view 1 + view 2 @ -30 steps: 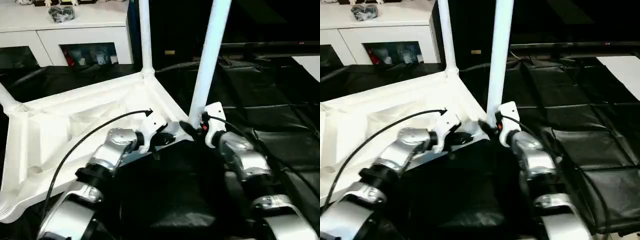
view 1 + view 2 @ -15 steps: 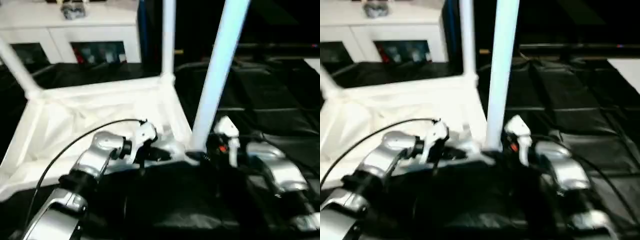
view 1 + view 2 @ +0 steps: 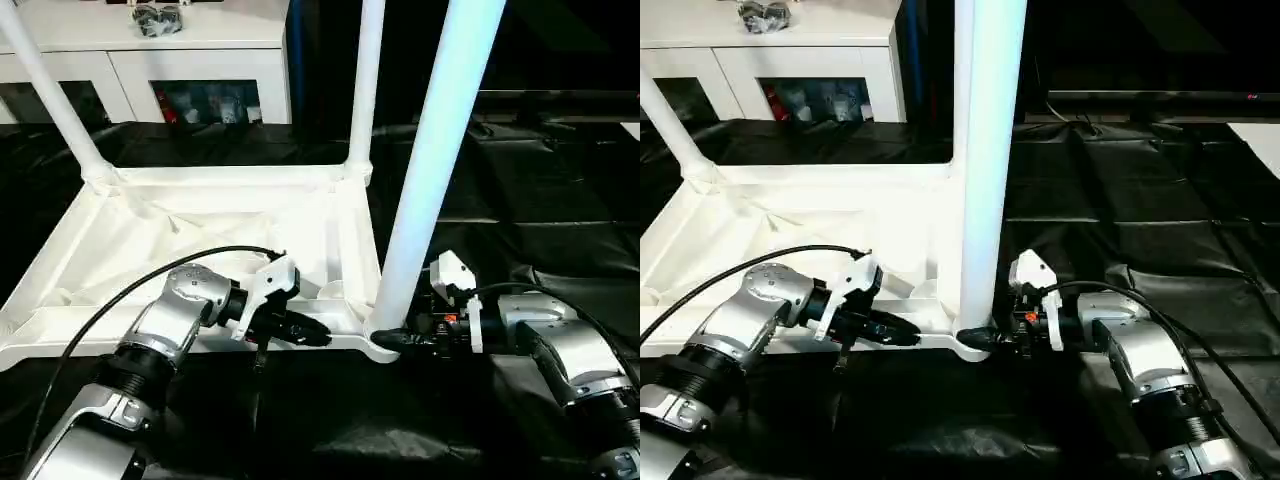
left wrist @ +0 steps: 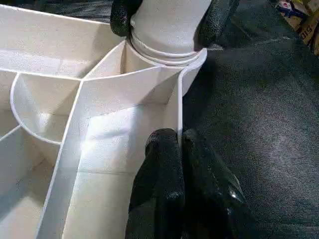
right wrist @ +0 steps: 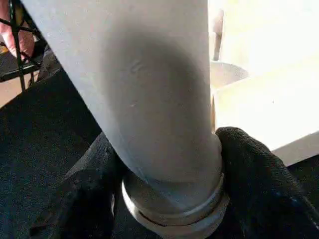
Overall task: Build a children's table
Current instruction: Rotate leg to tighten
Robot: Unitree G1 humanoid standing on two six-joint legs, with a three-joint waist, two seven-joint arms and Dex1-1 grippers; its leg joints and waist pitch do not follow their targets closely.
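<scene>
the tabletop (image 3: 210, 240) lies upside down on the black cover (image 3: 540, 210), with its ribbed underside facing up. three white legs stand up from its corner sockets. the near leg (image 3: 432, 160) rises from the corner socket (image 3: 382, 345) closest to the robot, on the robot's right side of the tabletop. the far leg (image 3: 363, 85) stands in the corner behind this one, and a third leg (image 3: 55, 100) leans up from the far corner on the robot's left. the right gripper (image 3: 400, 340) is beside the near corner socket, and its two black fingers (image 5: 259, 184) are grasping the base of the near leg, one finger on each side, just above the socket ring. the left gripper (image 4: 179, 144) has its fingers pressed together, clenched on the thin rim wall (image 4: 175, 107) of the tabletop, near the same corner socket. behind the tabletop stands a white cabinet (image 3: 200, 60) with glass doors.
</scene>
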